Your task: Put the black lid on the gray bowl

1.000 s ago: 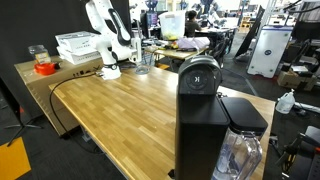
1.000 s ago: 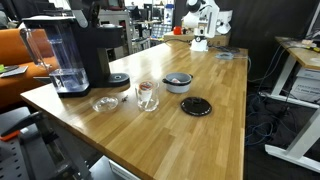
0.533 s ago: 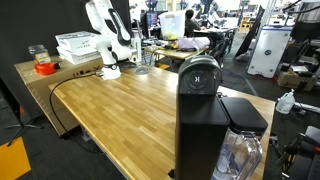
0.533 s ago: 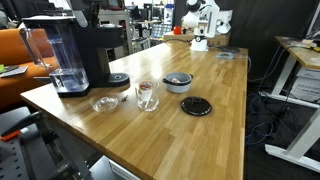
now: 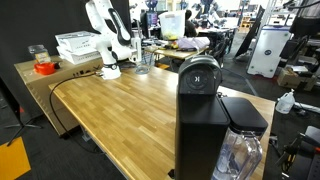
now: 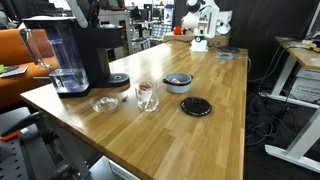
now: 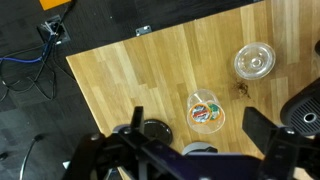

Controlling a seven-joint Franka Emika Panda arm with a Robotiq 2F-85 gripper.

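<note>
The black lid (image 6: 196,106) lies flat on the wooden table, just beside the gray bowl (image 6: 178,82), which stands upright. In the wrist view the lid (image 7: 155,130) shows far below near my left finger, and the bowl (image 7: 200,150) is mostly hidden behind the gripper body. My gripper (image 7: 196,118) is open and empty, high above the table and well away from both. The arm (image 6: 203,20) stands at the far end of the table.
A clear glass cup (image 6: 147,96) with coffee pods inside stands beside the bowl, with a clear glass lid (image 6: 104,103) beyond it. A black coffee machine (image 6: 80,50) occupies the table corner and blocks much of an exterior view (image 5: 200,105). Cables (image 7: 45,55) lie on the floor.
</note>
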